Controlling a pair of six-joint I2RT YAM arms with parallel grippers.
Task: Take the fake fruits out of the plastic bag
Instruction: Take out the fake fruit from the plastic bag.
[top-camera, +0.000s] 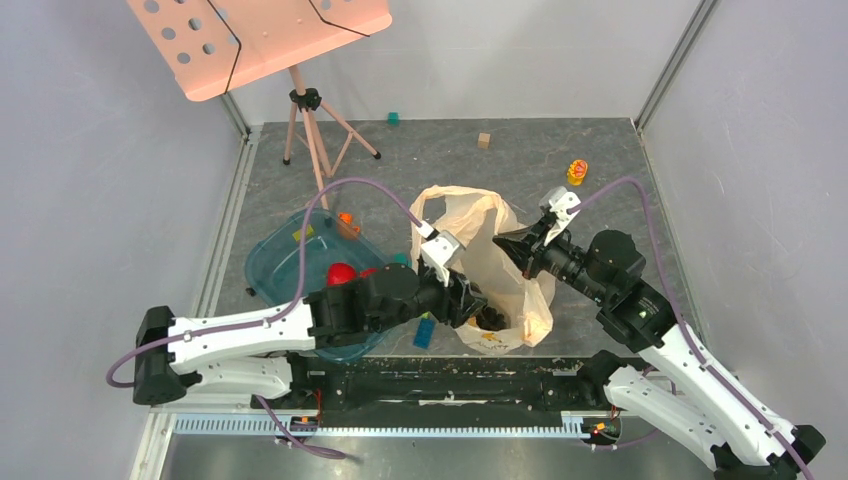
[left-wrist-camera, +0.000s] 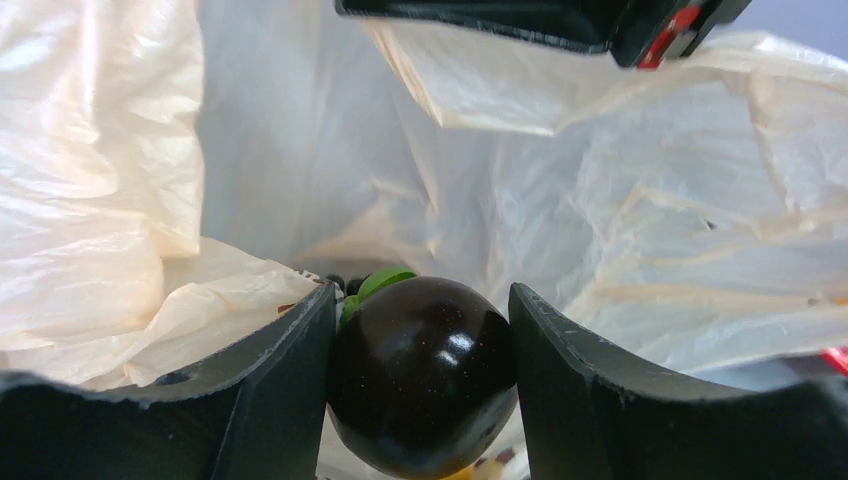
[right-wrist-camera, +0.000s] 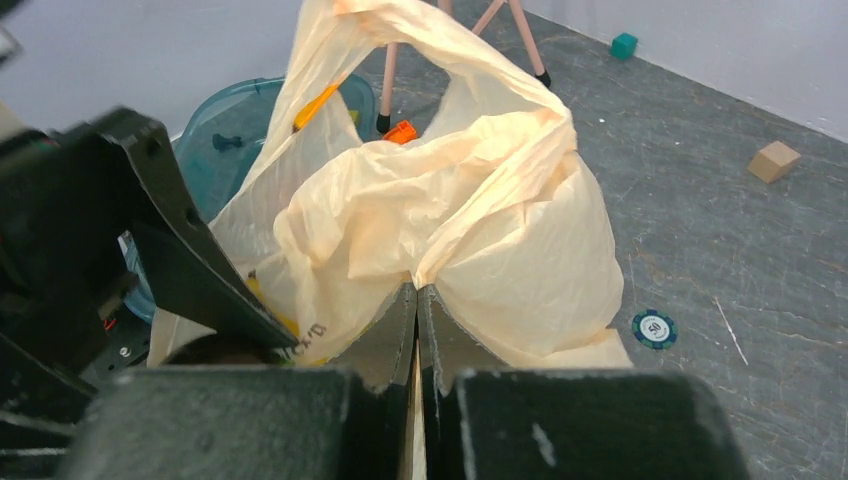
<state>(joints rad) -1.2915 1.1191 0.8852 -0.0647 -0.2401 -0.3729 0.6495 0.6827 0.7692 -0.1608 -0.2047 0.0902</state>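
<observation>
The left jaws sit inside the mouth of the plastic bag (top-camera: 480, 235). They are partly open and closed on a dark purple fruit (left-wrist-camera: 425, 380), which both fingers (left-wrist-camera: 270, 380) touch on its flanks. The fruit is round and glossy, with a green leaf (left-wrist-camera: 385, 282) at its 11 o'clock. The right jaws are fully shut and pinch a fold of the bag's upper edge, so thin plastic runs up out of the seam between them.

Only the left wrist view shows the dark fruit clearly, ringed by crumpled film (left-wrist-camera: 600, 200). From above the fruit is hidden by the jaws and the bag. The right wrist view shows the bag's outside (right-wrist-camera: 480, 230) with its loop handles standing up, and a blue chip (right-wrist-camera: 654, 327) on the surface at the bag's 4 o'clock.

The top view shows a red apple (top-camera: 341, 273) lying in a teal tray (top-camera: 275, 260) at the bag's 9 o'clock. A blue block (top-camera: 425, 330) lies at its 7 o'clock.

The worktop (top-camera: 450, 160) is grey and scuffed, with pale walls around it. A yellow-orange toy (top-camera: 577, 172) sits at the bag's 2 o'clock, a tan block (top-camera: 484, 140) at 12 and a green block (top-camera: 394, 118) at 11. A peach music stand (top-camera: 260, 40) stands in the far-left corner.
</observation>
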